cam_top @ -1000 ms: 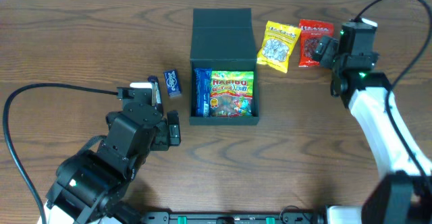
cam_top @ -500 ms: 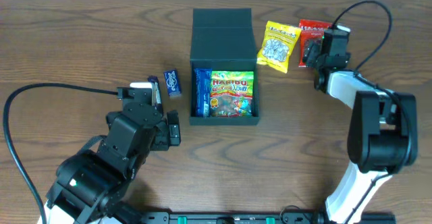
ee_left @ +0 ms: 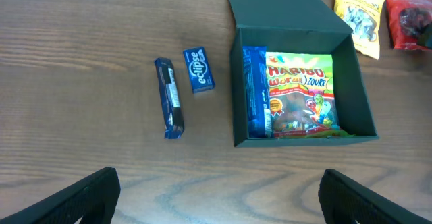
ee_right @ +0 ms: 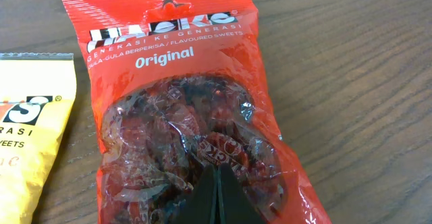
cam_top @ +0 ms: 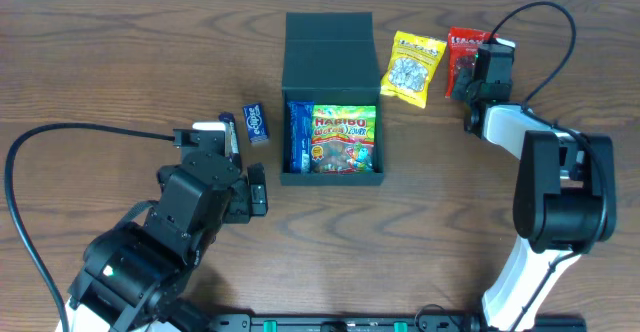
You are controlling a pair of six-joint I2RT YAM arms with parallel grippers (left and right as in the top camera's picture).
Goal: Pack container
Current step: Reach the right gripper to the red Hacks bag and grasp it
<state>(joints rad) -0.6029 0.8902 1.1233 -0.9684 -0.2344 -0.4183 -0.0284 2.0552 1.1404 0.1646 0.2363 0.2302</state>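
The container (cam_top: 330,180) — stiff-walled, probably light and apt to slide — is set centrally on the surface (cam_top: 100,52), its flap (cam_top: 328,47) open to the far side and best taken by the free edge; the left claw (ee_left: 219,198) is held wide, the right claw (ee_right: 216,197) pinched shut on the red packet (ee_right: 182,116).

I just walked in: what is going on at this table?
Two robot arms are packing snacks. The right gripper is shut on the red packet, beside the yellow packet. The open container holds a Haribo bag and a blue packet. The left gripper hangs open; a gum pack and a blue bar lie left of the container.
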